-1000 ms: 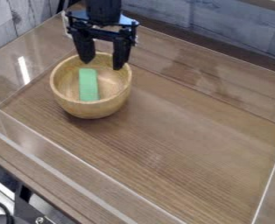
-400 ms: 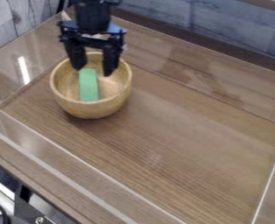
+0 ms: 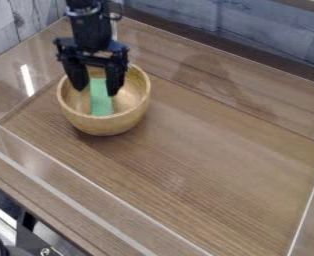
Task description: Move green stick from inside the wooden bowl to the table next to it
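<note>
The wooden bowl (image 3: 113, 115) sits on the left part of the brown table (image 3: 213, 140). Inside it lies the green stick (image 3: 102, 102), its upper end partly hidden by my fingers. My black gripper (image 3: 94, 83) hangs straight over the bowl, open, with one finger (image 3: 74, 75) on the left of the stick and the other on the right, tips lowered to about the rim. Nothing is held between them.
Clear plastic walls (image 3: 20, 45) run along the table's edges, close behind and to the left of the bowl. Bare wood-grain tabletop stretches to the right and front of the bowl. A grey tiled wall stands behind.
My gripper has moved left and toward the front, from the bowl's far rim to above the stick, and has dropped lower. Its fingers stayed open. The stick and bowl have not moved.
</note>
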